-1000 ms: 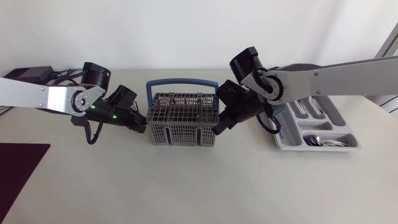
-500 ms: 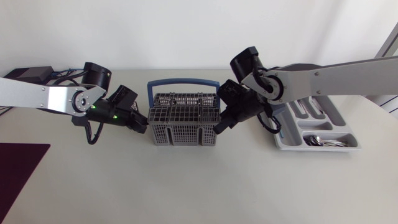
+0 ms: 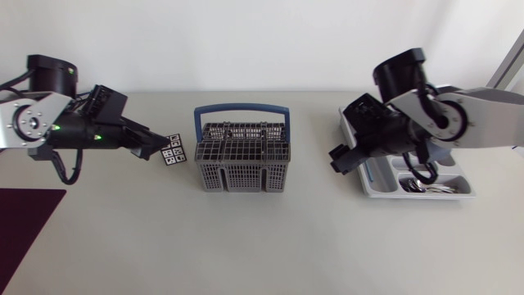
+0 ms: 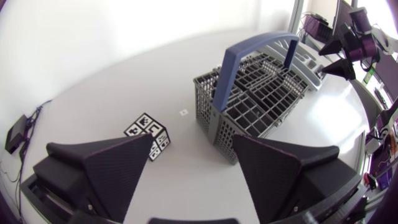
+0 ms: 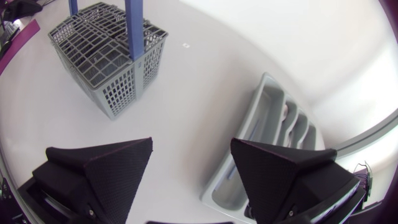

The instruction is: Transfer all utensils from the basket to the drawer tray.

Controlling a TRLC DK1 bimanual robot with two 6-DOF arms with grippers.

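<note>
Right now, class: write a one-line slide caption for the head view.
Blue-handled basket mid-table between open left gripper and open right gripper, with the drawer tray beside the right gripper.

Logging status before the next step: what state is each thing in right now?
Basket: upright, handle raised, no utensils visible inside.
Drawer tray: flat on the table, utensils lying in several compartments.
Left gripper: open, empty.
Right gripper: open, empty.
Marker cube: on the table, apart from the basket.
</note>
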